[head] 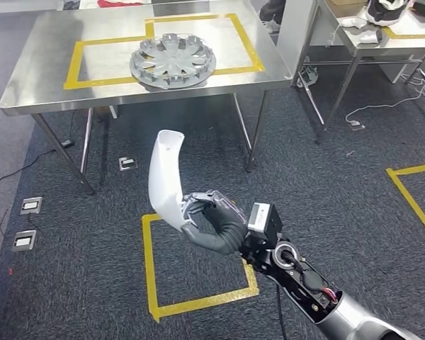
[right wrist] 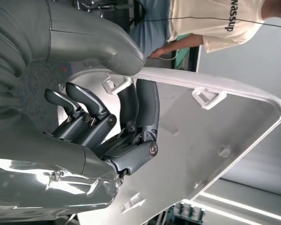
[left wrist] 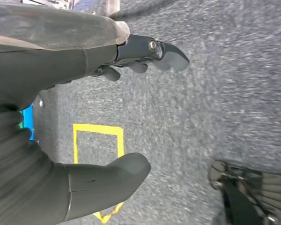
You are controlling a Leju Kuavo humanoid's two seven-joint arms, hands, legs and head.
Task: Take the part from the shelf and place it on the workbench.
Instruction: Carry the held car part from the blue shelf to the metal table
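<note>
You have one white part (head: 165, 178) gripped in the right hand (head: 215, 223), fingers wrapped round its lower edge, at centre frame above one yellow tape square (head: 191, 265) on the carpet. One workbench (head: 49, 85) spans the upper left, carrying one silver hubcap (head: 173, 61). Your left hand (left wrist: 96, 112) holds nothing, thumb and fingers apart.
</note>
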